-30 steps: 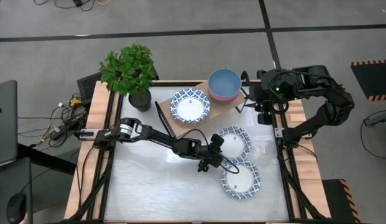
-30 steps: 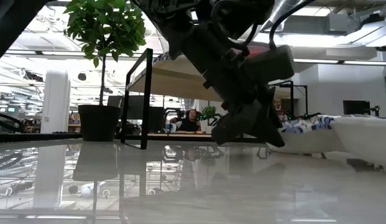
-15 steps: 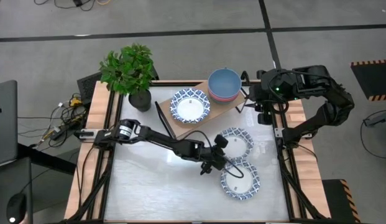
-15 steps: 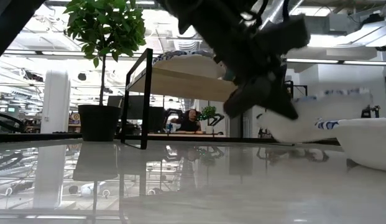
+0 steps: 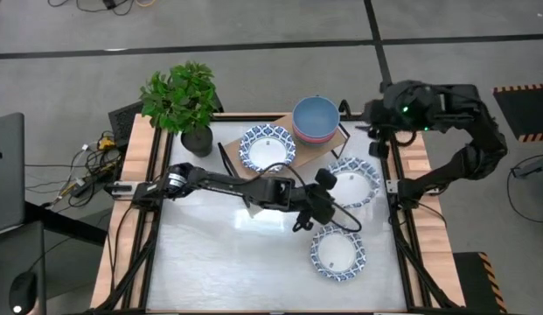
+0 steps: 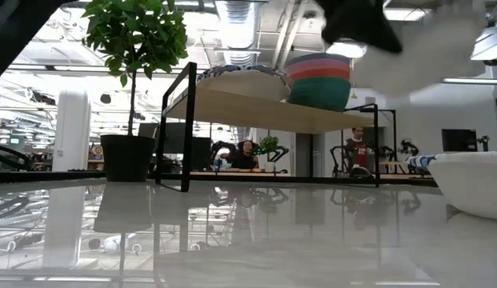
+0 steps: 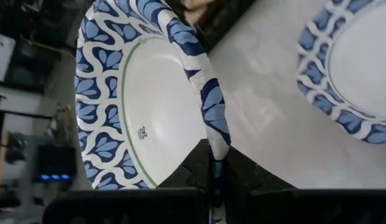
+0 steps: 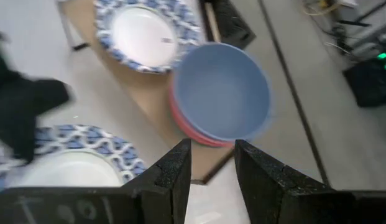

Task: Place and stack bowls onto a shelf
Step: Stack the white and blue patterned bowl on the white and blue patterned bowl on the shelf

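My left gripper (image 5: 327,189) is shut on a white bowl with a blue patterned rim (image 5: 353,181), which is blurred high up in the low view (image 6: 428,44). A second patterned bowl (image 5: 338,252) rests by its base on the table. On the shelf (image 5: 233,157) stand a third patterned bowl (image 5: 268,147) and a stack with a blue bowl (image 5: 316,115) on top. My right gripper (image 8: 212,167) is open above the shelf's right end, its fingers pointing at the blue bowl (image 8: 220,93). My left gripper pinches the patterned bowl's rim (image 7: 212,134) on the side toward the table's left, one finger inside the bowl and one outside. The fingers slant down from the left. The bowl is lifted clear of the table, opening upward.
A potted plant (image 5: 185,101) stands at the table's far left corner beside the shelf. The shelf's black end frames (image 6: 187,128) rise from the table. The near left part of the tabletop (image 5: 219,254) is bare. People sit in the room behind.
My left gripper has moved right and toward the far edge and risen, carrying the patterned bowl off the table; in the low view the bowl has gone from table height to above shelf height. The right arm has drawn back slightly toward the far edge.
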